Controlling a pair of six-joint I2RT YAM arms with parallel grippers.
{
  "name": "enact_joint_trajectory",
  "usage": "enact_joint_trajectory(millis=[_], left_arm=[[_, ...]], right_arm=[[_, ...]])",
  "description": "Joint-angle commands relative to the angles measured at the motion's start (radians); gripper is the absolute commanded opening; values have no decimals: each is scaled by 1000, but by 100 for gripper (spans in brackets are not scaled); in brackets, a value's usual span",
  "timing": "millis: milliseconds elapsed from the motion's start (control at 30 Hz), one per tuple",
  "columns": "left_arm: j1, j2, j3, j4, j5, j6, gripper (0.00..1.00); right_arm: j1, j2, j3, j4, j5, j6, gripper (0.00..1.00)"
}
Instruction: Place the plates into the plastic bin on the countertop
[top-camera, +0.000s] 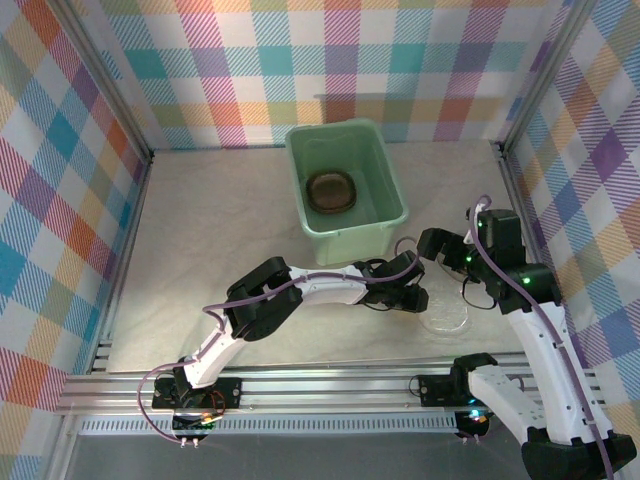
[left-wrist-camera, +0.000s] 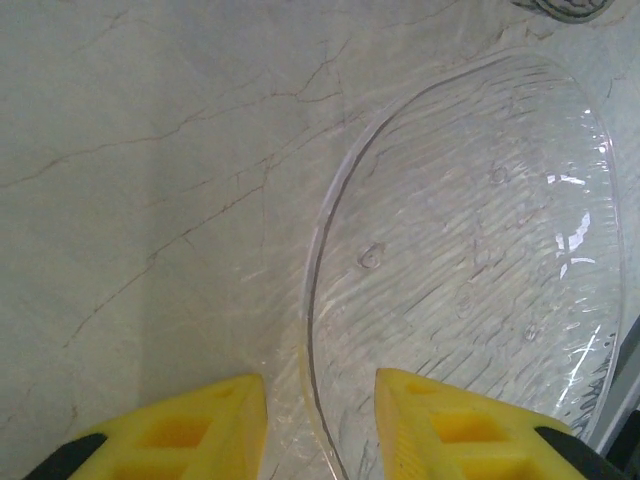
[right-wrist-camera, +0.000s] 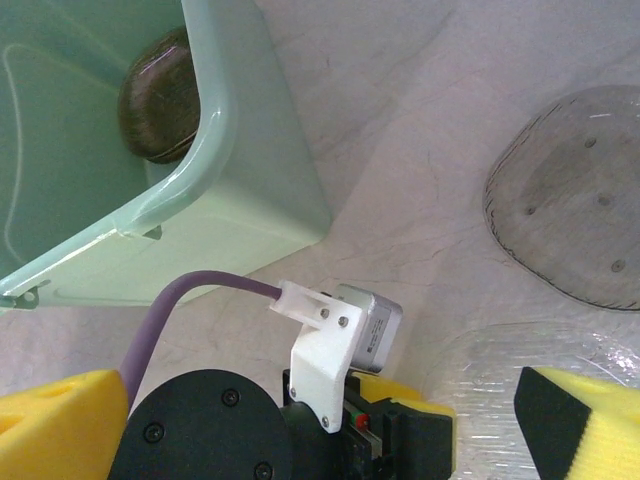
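A clear plate lies on the countertop, also seen as a clear plate in front of the bin. My left gripper is closing, its yellow fingers straddling the plate's near rim without pinching it. The left gripper sits at the plate's left edge. The mint plastic bin holds stacked brown plates. My right gripper hangs wide open above the left wrist, holding nothing. A smoky plate lies to the right of the bin.
Plaid walls close in the countertop on three sides. The right arm leans over the area right of the clear plate. Bare countertop stretches left of the bin.
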Motion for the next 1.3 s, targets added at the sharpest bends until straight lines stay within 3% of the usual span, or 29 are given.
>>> enact_joint_trajectory(millis=[0,733,967,1267], left_arm=[[-11,72,2,-5,-32,-12,30],[-12,-2,-87,76,-40,-28,6],[-12,-96,-116,39,-66,45,0],[-19,-260,-166,-52,-159,150,0]], right_arm=[[-9,1,-13,23,-21,9,100],[-8,-2,-30,39,-51,50,100],[-9,-2,16,38,-64,52,100],[-9,8,29,79,-100,60,100]])
